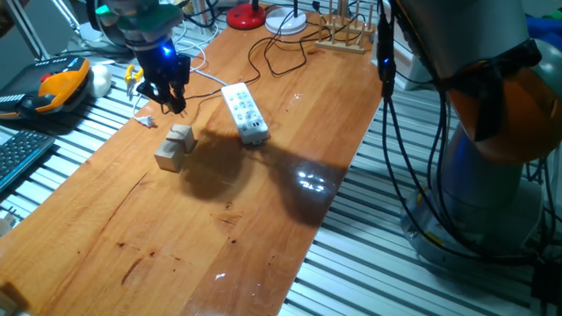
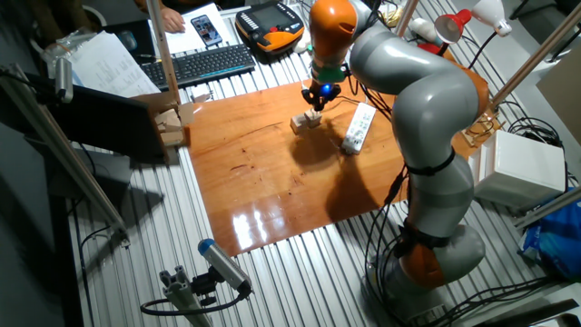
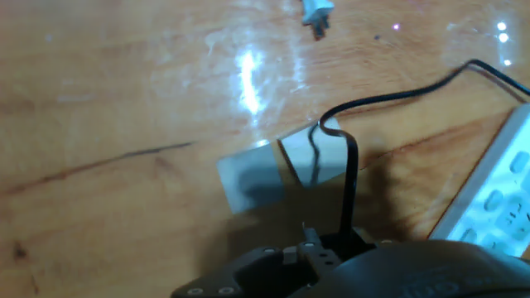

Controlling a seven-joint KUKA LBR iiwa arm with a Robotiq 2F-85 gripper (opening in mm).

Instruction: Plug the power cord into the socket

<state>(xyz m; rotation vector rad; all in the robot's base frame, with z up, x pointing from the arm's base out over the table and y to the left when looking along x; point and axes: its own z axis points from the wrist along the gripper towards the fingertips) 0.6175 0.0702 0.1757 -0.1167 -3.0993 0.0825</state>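
**Carrying the cord toward the power strip**

In one fixed view, my gripper hangs above the wooden desk, just over the two small wooden cubes. The white power strip lies on the desk a little to the side of me, apart from the cubes. From here I cannot tell if something is between my fingers, because they are dark and small.

In the other fixed view, my gripper is again above the cubes, and the power strip lies near them, on the side toward the robot base. Its outlet holes face up.

In the hand view, the thin black power cord rises into my gripper at the bottom edge, so I judge the gripper is pinching its plug end, though the plug itself is hidden. The cord runs away over a cube. The power strip shows at the right edge. A small white cable connector lies far off.

I think the step in hand is the transport. Next I must move sideways over an outlet, align the pins, then press straight down.
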